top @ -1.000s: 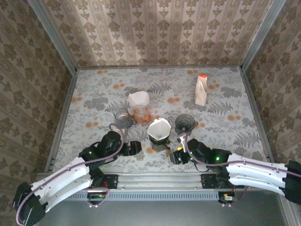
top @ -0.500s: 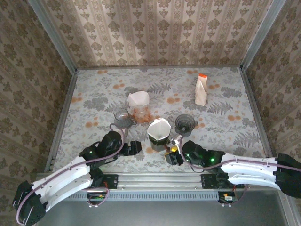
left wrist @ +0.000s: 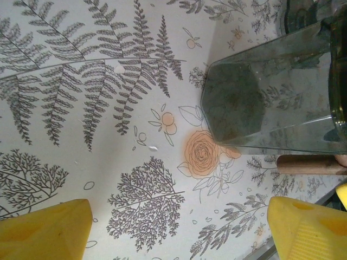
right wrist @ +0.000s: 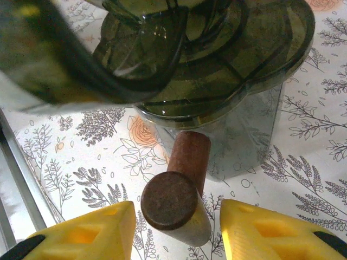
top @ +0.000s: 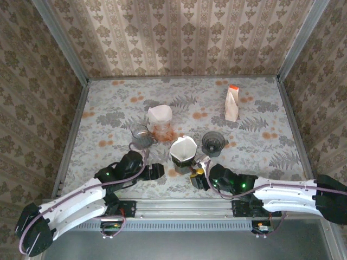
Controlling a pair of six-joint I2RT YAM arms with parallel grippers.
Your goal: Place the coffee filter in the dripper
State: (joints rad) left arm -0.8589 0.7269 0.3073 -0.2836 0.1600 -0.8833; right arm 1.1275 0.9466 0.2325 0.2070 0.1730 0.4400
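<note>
Both pincers stand apart: my right pincer [right wrist: 176, 219] straddles the dripper's [right wrist: 217, 65] wooden handle [right wrist: 184, 162], and my left pincer [left wrist: 178, 216] hovers over the table [left wrist: 108, 135]. The paper filter [top: 183, 145] looks seated in the dripper. It is light and flimsy, so I'd pinch its rim gently.

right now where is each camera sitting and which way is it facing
Top external: above and behind the bases, looking down on the table; left gripper and right gripper show low in the picture.
Left wrist: on the left arm, looking down at the cloth beside the glass server; its yellow fingers stand wide apart.
Right wrist: low, facing the wooden handle between its yellow fingers, with the dripper above.
Shared: both wrist views catch the wooden handle and the glass server.
</note>
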